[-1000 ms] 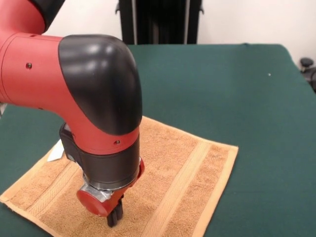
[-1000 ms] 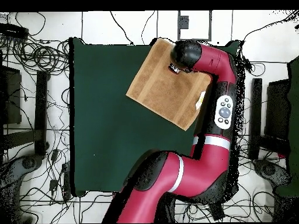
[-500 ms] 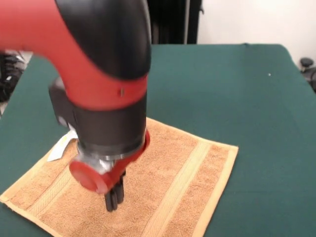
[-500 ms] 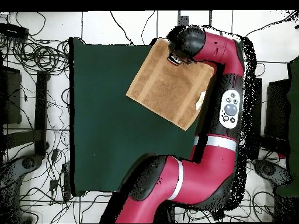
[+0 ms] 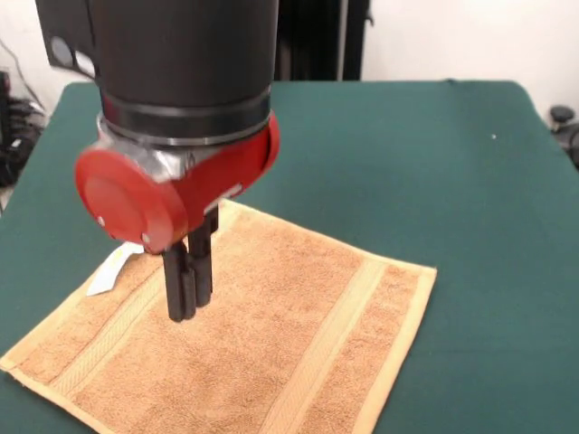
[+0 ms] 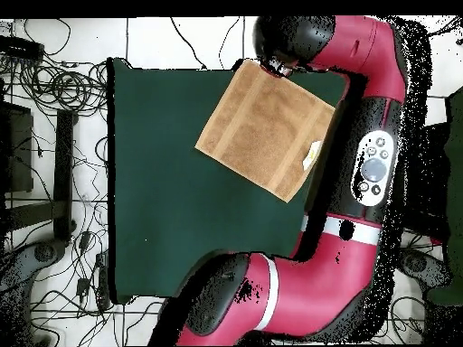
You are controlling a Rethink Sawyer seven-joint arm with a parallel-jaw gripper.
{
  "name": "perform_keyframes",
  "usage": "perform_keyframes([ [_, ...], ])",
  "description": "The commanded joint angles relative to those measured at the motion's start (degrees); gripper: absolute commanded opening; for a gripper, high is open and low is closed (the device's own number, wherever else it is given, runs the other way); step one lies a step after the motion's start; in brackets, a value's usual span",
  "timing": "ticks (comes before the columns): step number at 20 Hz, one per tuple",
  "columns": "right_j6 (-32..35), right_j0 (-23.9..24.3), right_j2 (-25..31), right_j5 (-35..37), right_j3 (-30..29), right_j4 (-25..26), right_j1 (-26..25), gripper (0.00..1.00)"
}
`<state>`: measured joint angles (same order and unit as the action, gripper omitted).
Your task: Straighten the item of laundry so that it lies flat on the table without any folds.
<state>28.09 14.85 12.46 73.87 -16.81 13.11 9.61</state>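
The item of laundry (image 5: pixel 271 334), a golden-tan towel with paler bands and a white tag (image 5: pixel 113 269) at its left edge, lies spread flat on the green table (image 5: pixel 434 163). Seen from above, the item of laundry (image 6: pixel 262 131) sits at an angle near the table's (image 6: pixel 163 199) top right corner. My gripper (image 5: pixel 187 307) hangs above the towel's left part, lifted clear of the cloth, its two black fingers pressed together and holding nothing. In the overhead view the gripper is hidden under the arm's wrist (image 6: pixel 285 41).
The red and black arm (image 6: pixel 371 154) runs along the table's right side in the overhead view. Cables and stands cover the floor around the table. The towel's near part runs out of the bottom of the front view.
The gripper has risen off the towel and drawn back toward the table's edge. The towel itself has stayed flat and has not moved.
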Motion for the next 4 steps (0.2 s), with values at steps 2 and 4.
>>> perform_keyframes([
  [2,17.1,-3.2,1.4,5.6,-3.8,0.0,-1.7,0.00],
  [4,17.4,-3.4,1.3,5.8,-3.3,0.4,-2.1,0.00],
])
